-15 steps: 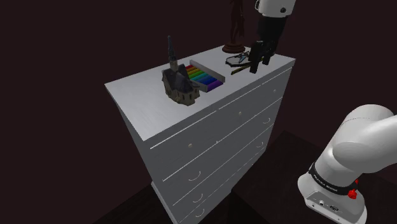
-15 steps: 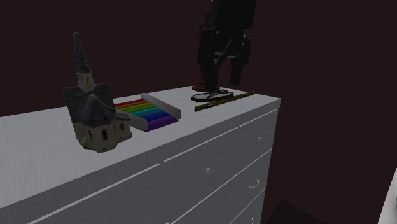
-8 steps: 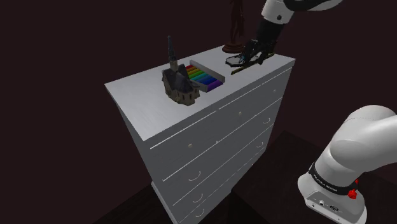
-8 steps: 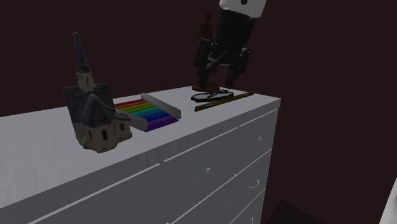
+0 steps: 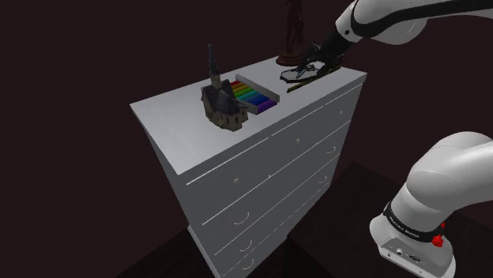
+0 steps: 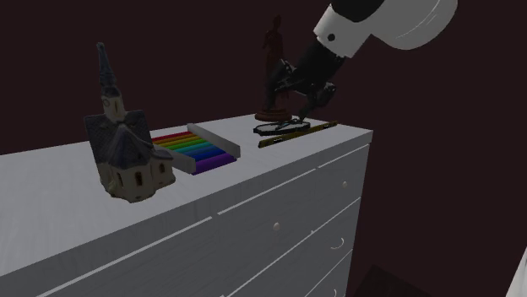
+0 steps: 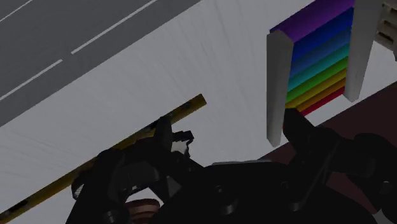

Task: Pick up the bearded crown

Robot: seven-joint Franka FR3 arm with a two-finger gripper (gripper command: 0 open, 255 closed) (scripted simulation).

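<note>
The bearded crown (image 5: 298, 74) is a flat dark piece with pale bits, lying on the white dresser top (image 5: 174, 107) near its far corner. The second exterior view puts the crown (image 6: 279, 128) just beside a thin yellow stick (image 6: 297, 133). My black gripper (image 5: 313, 61) hangs slanted close above it, fingers apart and holding nothing. From the second exterior view, the gripper (image 6: 298, 91) tilts down toward the crown. In the wrist view the gripper (image 7: 229, 127) is open, and a dark tangle (image 7: 127, 172) by one fingertip looks like the crown.
A dark red figurine (image 5: 293, 31) on a round base stands right behind the crown. A tray of rainbow-coloured sticks (image 5: 255, 95) and a small church model (image 5: 223, 103) sit further along the dresser. The dresser's edge runs close by the yellow stick (image 5: 309, 80).
The arm has swung from upright to a low slant. The gripper has dropped and shifted toward the figurine, now closer over the crown. Nothing on the dresser has moved.
</note>
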